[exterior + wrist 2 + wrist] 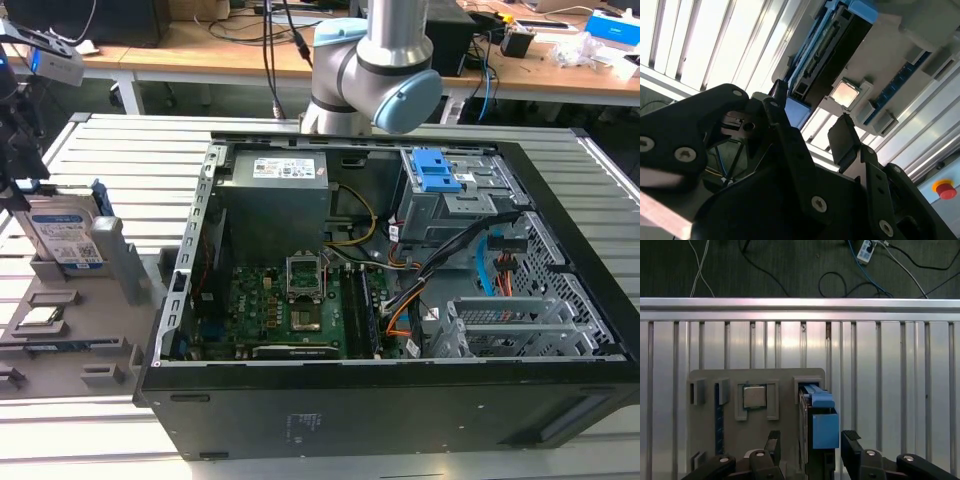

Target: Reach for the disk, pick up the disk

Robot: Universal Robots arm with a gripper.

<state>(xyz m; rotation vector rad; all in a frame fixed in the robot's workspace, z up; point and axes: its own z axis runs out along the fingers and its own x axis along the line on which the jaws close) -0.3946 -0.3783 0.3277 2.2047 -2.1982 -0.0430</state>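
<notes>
Where the work sits: a slatted metal table [120, 140] that carries everything named below.
Computer case: the computer case [350, 410] lies open on its side with board and cables exposed, well apart from the task's thing.
Arm: the arm [375, 60] rises behind the case in the exterior view and runs out past the upper edge.
Holder: a grey holder [75, 345] with slots and pockets lies beside the case, at the exterior view's left.
Disk: the disk [65, 235] stands on edge in a slot of the holder, its label facing the exterior camera. In the first wrist view its blue bracket [822, 427] points up toward the gripper.
Gripper: the gripper [811, 440] hangs over the disk with its fingers [850, 440] spread apart, one on each side of the blue bracket and holding nothing.
Chip: a small square silver chip [754, 396] rests in its own pocket of the holder, near the disk but not touching it.
Done so far: by my reading the reach is nearly complete, since the gripper is lined up astride the disk.
Left to do: no grip is made, and the disk sits seated in its slot, not yet lifted.
Hard to make out: the exterior view cuts the gripper off at its left edge. The slot hides the disk's lower part. I cannot tell whether the fingers are level with the disk's sides or above them, nor whether either one touches it.
</notes>
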